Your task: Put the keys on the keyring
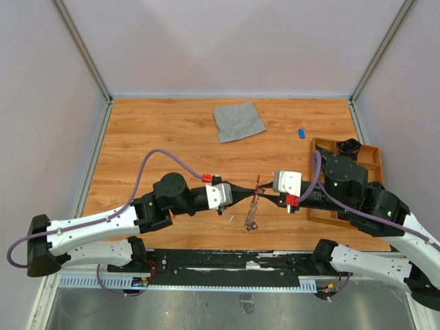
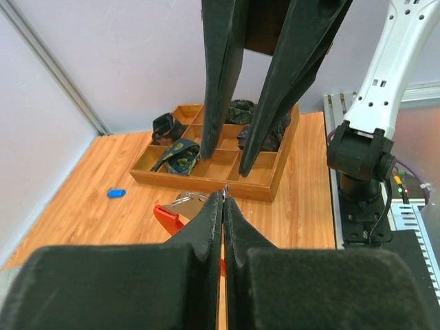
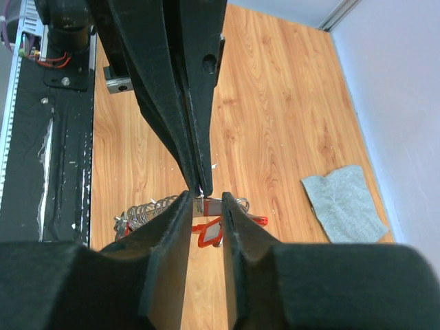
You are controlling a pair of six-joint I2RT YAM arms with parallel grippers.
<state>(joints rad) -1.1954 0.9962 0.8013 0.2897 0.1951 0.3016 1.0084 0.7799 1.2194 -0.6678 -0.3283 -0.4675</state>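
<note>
Keyring [image 1: 258, 181], a red oval clip-like loop, sits where the two pincers meet tip to tip. Its coiled silvery wire [image 1: 254, 205] trails from there toward the arm bases and ends in a bunch of tiny silvery metal keys [image 1: 249, 223] with coloured heads.

Left pincer [image 1: 247, 195]: fingers pressed together with no gap. A sliver of silvery metal shows at their tips, but what they pinch cannot be told.

Right pincer [image 1: 265, 196]: fingers a little apart, with the left tips just before the gap. Whether anything lies in that gap cannot be told.

Surroundings:
- A compartmented wooden tray [image 1: 323, 142] lies behind the right pincer, partly covered by the right arm, and holds dark bundled items [image 2: 167, 126].
- A small blue object [image 1: 301, 133] lies beyond the right pincer, near the tray.
- A crumpled grey cloth square [image 1: 238, 121] lies well beyond both tips.

Each pincer blocks much of the loop in its own wrist view.
</note>
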